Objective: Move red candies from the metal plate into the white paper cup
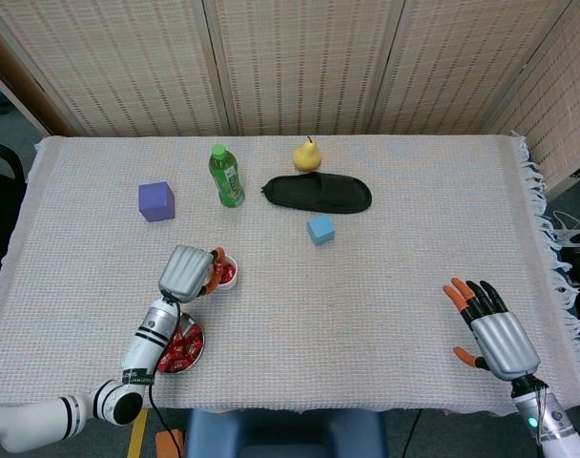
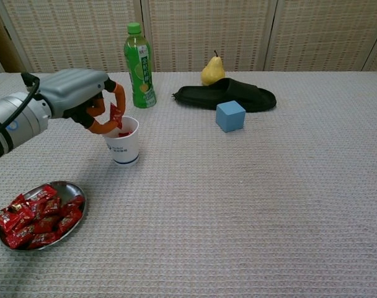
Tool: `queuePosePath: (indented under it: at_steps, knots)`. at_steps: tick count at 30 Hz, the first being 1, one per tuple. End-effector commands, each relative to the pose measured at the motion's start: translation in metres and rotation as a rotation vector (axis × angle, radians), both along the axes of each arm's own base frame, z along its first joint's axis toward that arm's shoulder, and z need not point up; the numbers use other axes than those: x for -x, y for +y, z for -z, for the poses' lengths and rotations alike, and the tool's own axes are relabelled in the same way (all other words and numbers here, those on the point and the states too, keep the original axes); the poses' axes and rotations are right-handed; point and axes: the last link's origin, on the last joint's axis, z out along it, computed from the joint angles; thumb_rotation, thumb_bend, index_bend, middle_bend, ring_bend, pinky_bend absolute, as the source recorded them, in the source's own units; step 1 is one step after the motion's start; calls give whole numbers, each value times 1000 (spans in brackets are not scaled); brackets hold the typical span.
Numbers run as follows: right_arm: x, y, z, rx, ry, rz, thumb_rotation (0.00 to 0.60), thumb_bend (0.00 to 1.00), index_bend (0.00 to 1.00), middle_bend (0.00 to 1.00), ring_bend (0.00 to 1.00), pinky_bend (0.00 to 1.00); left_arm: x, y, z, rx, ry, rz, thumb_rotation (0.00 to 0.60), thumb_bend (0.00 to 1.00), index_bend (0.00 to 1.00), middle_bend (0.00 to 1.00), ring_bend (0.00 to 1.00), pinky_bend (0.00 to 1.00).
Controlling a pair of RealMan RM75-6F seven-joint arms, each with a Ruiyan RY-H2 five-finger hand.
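My left hand (image 2: pixel 77 93) (image 1: pixel 187 271) hovers over the white paper cup (image 2: pixel 121 144) (image 1: pixel 226 272) and pinches a red candy (image 2: pixel 115 115) right above its rim. More red candy lies inside the cup. The metal plate (image 2: pixel 74 187) (image 1: pixel 188 356) sits at the near left, heaped with several red candies (image 2: pixel 36 214) (image 1: pixel 178 347). My right hand (image 1: pixel 490 329) hovers above the table's near right edge with its fingers spread and nothing in it; the chest view does not show it.
At the back stand a green bottle (image 2: pixel 139 57), a yellow pear (image 2: pixel 212 70) and a black slipper (image 2: pixel 229 96). A purple cube (image 1: pixel 155 201) sits back left, and a light blue cube (image 2: pixel 230 116) lies right of the cup.
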Motion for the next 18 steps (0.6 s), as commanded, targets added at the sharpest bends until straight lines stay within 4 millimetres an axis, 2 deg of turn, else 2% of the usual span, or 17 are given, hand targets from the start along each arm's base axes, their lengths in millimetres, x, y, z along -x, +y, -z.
queuePosePath:
  at_steps: [1, 3, 6, 9, 14, 18]
  knots:
    - [0, 0, 0, -2, 0, 0, 600, 96, 0, 0, 0, 0, -2, -1, 3, 5, 6, 8, 600, 384, 469, 1000, 1000, 1000]
    - [0, 0, 0, -1, -1, -1, 600, 96, 0, 0, 0, 0, -2, -2, 5, 8, 16, 12, 600, 384, 426, 1000, 1000, 1000]
    - [0, 1, -1, 0, -2, -3, 600, 96, 0, 0, 0, 0, -2, -3, 7, 11, 19, 10, 600, 382, 292, 1000, 1000, 1000]
    - [0, 1, -2, 4, -3, -3, 600, 96, 0, 0, 0, 0, -2, -3, 7, 13, 16, 10, 600, 380, 213, 1000, 1000, 1000]
    - [0, 2, -1, 3, -3, -5, 600, 96, 0, 0, 0, 0, -3, -7, 5, 17, 4, 21, 600, 380, 172, 1000, 1000, 1000]
    - [-1, 3, -2, 2, -5, -7, 600, 96, 0, 0, 0, 0, 0, -27, -9, 21, -42, 48, 600, 381, 185, 1000, 1000, 1000]
